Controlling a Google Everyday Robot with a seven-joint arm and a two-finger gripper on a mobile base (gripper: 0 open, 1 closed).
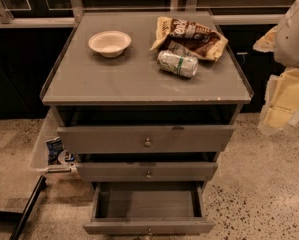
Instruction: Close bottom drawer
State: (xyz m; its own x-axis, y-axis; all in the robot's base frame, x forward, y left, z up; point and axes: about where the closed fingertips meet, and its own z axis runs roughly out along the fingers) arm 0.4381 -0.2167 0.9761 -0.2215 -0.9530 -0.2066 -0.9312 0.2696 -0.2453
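Camera view: looks down from the front onto a grey table [114,79] with three drawers in its face, all three pulled out to some degree.
gripper [281,106]: cream-coloured, at the right edge of the picture, hanging in the air beside the table's right side and clear of everything; the white arm housing sits just above it.
gripper state: it is spread fully open; it holds nothing that can be seen.
bottom drawer [148,226]: down and to the left of the gripper, well apart from it; lowest of the three, pulled far out, its shallow grey box open to view and bare inside.
knob [149,230]: small, round, metal, at the middle of the bottom drawer's narrow front, close to the lower edge of the picture.
middle drawer [148,171]: left of and lower than the gripper, just above the bottom drawer, out only a little.
top drawer [148,139]: left of the gripper, slightly below its level, tall-fronted, partly out.
bowl [109,43]: pale, far left of and above the gripper, on the table's back left part.
can [177,63]: lying on its side, left of and above the gripper.
snack bag [191,36]: crumpled, touching the can from behind.
plastic bin [49,151]: on the floor [259,184] at the far side of the table from the gripper, with packets inside.
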